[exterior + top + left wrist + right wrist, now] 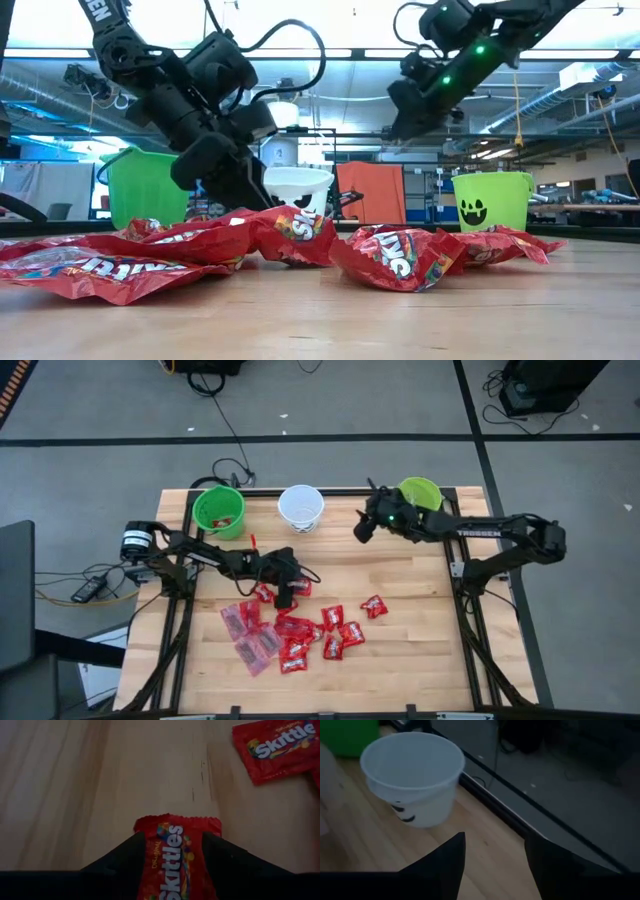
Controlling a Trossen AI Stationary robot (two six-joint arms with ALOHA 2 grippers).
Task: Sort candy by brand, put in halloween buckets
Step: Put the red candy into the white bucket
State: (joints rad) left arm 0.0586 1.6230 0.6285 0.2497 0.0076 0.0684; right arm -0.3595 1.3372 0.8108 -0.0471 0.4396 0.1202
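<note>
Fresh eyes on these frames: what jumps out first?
The heap of red Skittles packets on the wooden table's near-centre, with the left gripper down among them, its fingers straddling one packet. Along the far edge stand three buckets: green, white and a second green. The right gripper hangs open and empty between the white and the second green bucket.

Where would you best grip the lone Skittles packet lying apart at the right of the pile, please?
Across its short width at the middle, coming straight down. The packet lies flat on the table, clear of the pile, so there is room on both sides.
</note>
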